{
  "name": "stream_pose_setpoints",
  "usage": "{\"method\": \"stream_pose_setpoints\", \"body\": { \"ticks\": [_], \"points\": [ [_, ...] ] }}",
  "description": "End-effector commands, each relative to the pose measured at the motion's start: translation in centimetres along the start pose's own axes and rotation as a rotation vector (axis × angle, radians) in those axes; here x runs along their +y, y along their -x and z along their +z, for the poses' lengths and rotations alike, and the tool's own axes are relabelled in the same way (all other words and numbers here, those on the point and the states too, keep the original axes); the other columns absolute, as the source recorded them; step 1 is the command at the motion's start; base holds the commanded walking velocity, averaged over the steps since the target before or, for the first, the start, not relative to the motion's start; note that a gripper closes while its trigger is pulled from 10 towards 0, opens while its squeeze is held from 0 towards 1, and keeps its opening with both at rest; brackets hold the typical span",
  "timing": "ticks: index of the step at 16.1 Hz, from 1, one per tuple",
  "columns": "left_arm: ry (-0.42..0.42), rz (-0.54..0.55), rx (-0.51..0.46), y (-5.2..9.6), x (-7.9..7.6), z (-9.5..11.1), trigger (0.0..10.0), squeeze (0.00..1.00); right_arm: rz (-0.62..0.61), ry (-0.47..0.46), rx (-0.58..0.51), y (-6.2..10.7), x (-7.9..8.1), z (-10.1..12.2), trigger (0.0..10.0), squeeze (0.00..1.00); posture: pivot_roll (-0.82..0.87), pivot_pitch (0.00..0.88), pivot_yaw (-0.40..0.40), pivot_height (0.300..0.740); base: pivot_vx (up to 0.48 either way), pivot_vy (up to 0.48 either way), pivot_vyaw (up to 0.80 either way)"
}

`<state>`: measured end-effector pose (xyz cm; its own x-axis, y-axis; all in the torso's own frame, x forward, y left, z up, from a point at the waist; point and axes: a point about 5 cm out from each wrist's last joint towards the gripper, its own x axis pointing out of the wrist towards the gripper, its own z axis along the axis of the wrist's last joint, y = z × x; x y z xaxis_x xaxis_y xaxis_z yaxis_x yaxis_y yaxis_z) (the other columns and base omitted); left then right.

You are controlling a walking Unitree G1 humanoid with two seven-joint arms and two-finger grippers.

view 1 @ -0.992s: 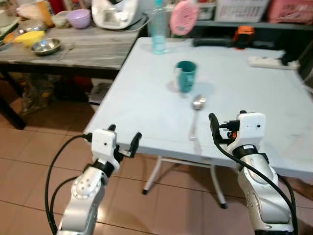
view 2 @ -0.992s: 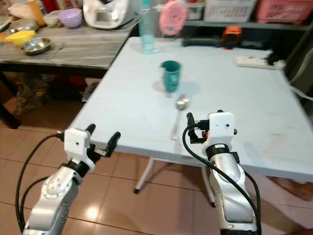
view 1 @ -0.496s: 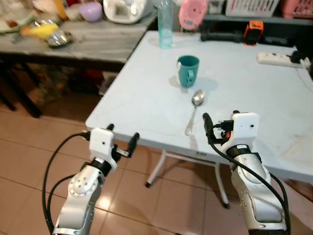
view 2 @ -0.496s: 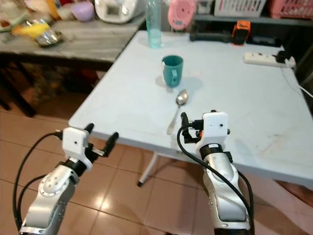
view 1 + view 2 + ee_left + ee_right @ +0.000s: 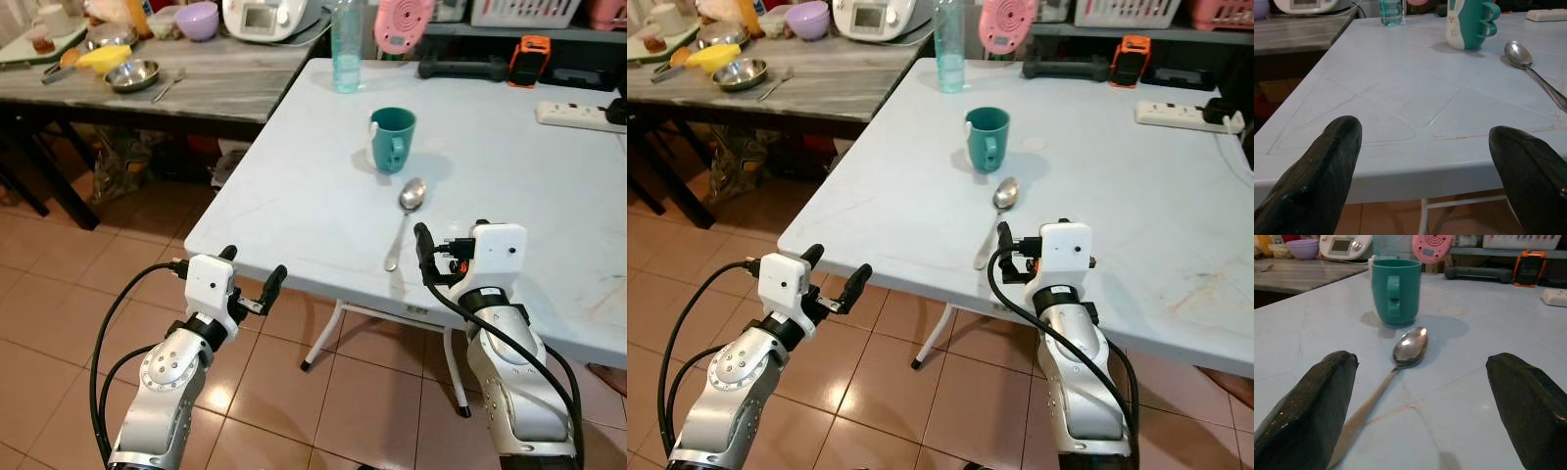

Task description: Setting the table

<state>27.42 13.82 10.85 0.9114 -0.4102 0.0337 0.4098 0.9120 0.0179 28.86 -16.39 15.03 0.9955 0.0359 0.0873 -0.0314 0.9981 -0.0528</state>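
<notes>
2 open tools at the pale blue counter [image 5: 294,186]

Right tool [image 5: 1420,396] faces the steel spoon [image 5: 404,217]; teal ceramic mug [image 5: 393,139] at its 12 o'clock. Left tool [image 5: 250,284] spread, empty.

Both silver arms are held forward, bent at the elbow, with black cables looped alongside each. The left gripper [image 5: 250,279] is carried low, out in front of the counter's near edge and just above the level of its top; its two black fingers [image 5: 1322,169] are spread wide apart with nothing between them. The right gripper [image 5: 1422,401] is raised higher, at the counter's near edge, its white wrist housing upright. Its fingers [image 5: 1310,404] are likewise parted widely and nothing is gripped. Neither gripper is in contact with anything.
</notes>
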Motion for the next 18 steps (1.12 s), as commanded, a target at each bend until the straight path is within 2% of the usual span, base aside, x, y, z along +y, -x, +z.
{"method": "stream_pose_setpoints", "body": {
  "ticks": [1,5,18],
  "points": [
    [-0.004,0.003,0.008,0.18,0.3,-0.21,10.0,0.0,0.001,-0.015,-0.008,-0.19,0.27,0.17,10.0,0.0,-0.04,0.099,0.073,0.74,0.0,0.0,0.0],
    [-0.009,-0.008,0.003,0.22,0.18,-0.16,10.0,0.0,0.003,-0.015,0.005,-0.24,0.41,-0.06,10.0,0.0,-0.04,0.103,0.077,0.74,0.0,0.0,-0.17],
    [-0.01,-0.041,0.012,0.4,-0.4,-0.23,10.0,0.0,-0.005,-0.027,0.006,0.02,0.6,-0.21,10.0,0.0,-0.04,0.113,0.087,0.74,0.251,0.0,0.0]
  ]
}}
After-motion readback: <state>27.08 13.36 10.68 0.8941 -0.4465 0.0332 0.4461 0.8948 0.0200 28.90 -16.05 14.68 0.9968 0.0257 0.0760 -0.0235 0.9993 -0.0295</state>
